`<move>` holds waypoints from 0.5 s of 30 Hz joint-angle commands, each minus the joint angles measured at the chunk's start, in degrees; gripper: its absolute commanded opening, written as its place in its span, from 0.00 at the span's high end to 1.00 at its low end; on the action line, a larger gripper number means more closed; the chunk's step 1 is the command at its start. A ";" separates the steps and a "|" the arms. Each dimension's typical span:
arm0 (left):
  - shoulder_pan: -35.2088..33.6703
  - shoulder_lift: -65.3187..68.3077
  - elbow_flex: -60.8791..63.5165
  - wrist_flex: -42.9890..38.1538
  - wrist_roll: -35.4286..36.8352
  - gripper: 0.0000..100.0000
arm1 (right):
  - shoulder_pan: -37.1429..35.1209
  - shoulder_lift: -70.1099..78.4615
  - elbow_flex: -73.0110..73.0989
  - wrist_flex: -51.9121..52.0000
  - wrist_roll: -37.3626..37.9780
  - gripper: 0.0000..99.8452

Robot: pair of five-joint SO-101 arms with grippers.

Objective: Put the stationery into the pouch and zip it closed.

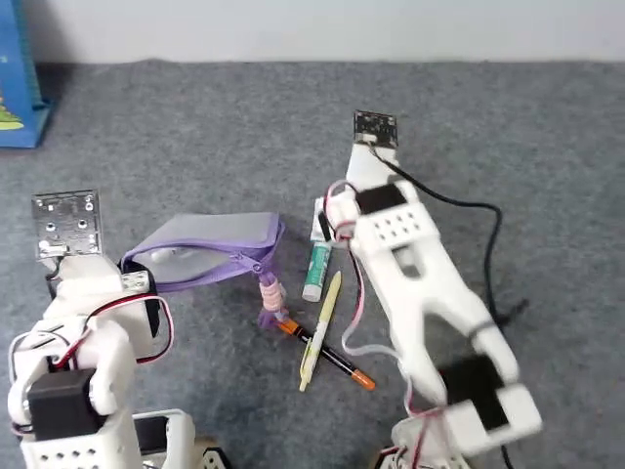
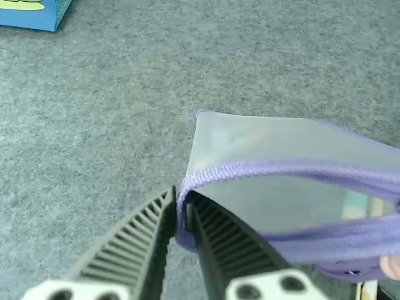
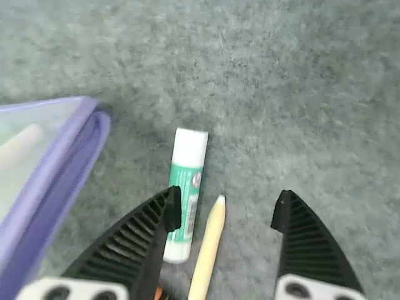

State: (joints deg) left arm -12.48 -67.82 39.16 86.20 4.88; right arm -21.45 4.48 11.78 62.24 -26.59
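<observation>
Purple translucent zip pouch [image 1: 210, 244] lies on the grey carpeted worktop [image 1: 508, 127], left of centre in the high view, with its zip edge on the side nearest the arms. The left gripper [image 2: 178, 203] has its jaws pinched tight on one end corner of the pouch, right at the purple zip band. A pink and purple tassel [image 1: 270, 296] hangs from the pouch's other end.

Just beside that end, three pieces of stationery lie on the worktop. These are a white and green glue stick [image 1: 316, 269], a cream pencil-shaped stick [image 1: 320, 332], and a black pen with orange ends [image 1: 322, 354] that crosses the cream stick.

The right gripper [image 3: 228, 206] hovers above the glue stick and the tip of the cream stick, with its jaws spread wide and holding nothing.

A blue box [image 1: 18, 88] sits at the far left edge of the worktop.
</observation>
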 commanded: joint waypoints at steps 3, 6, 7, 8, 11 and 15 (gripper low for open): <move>-0.44 0.26 -0.92 -1.41 0.26 0.99 | -0.75 10.86 -10.11 0.57 -0.09 0.75; -0.35 0.26 -0.84 -1.41 0.26 0.99 | -2.68 12.97 -11.52 0.57 -0.09 0.75; -0.35 0.26 -0.84 -1.32 0.26 0.99 | -3.47 13.14 -11.52 0.31 -0.09 0.75; -0.35 0.26 -0.84 -1.32 0.26 0.99 | -4.09 13.41 -11.60 0.04 -0.09 0.75; -0.35 0.26 -0.84 -1.32 0.26 0.99 | -4.97 14.02 -11.96 -0.75 -0.09 0.75; -0.35 0.26 -0.84 -1.23 0.26 0.99 | -4.79 16.66 -12.13 -3.38 0.00 0.76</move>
State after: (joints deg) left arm -12.48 -67.82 39.16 86.20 4.88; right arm -25.85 20.75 2.81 60.66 -26.59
